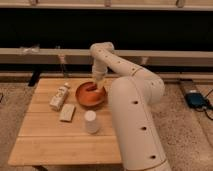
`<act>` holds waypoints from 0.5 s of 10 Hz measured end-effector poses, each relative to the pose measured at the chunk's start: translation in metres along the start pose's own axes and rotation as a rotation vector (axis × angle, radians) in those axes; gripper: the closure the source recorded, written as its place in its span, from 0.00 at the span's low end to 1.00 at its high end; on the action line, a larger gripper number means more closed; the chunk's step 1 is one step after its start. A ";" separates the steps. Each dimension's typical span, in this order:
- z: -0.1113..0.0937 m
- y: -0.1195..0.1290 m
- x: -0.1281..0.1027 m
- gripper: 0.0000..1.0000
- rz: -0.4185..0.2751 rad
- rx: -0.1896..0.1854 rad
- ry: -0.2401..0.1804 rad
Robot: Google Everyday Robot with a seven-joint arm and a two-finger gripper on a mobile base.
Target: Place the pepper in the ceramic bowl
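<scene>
The ceramic bowl (88, 96), round, orange-red with a lighter orange inside, sits on the wooden table (50, 145) at its back middle. My gripper (96, 86) hangs down from the white arm and reaches into the bowl's far right part, just above its inside. I can make out the pepper as a darker red, long shape in the bowl, just left of the gripper's tips.
A white upturned cup (90, 121) stands in front of the bowl. A white bottle (59, 96) lies to the left of the bowl, with a pale flat packet (67, 112) in front of it. My white arm's body covers the table's right side.
</scene>
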 end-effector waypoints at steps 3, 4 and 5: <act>0.003 -0.004 -0.014 0.21 -0.042 -0.006 -0.045; 0.004 -0.005 -0.019 0.20 -0.059 -0.013 -0.064; 0.004 -0.005 -0.023 0.20 -0.069 -0.016 -0.075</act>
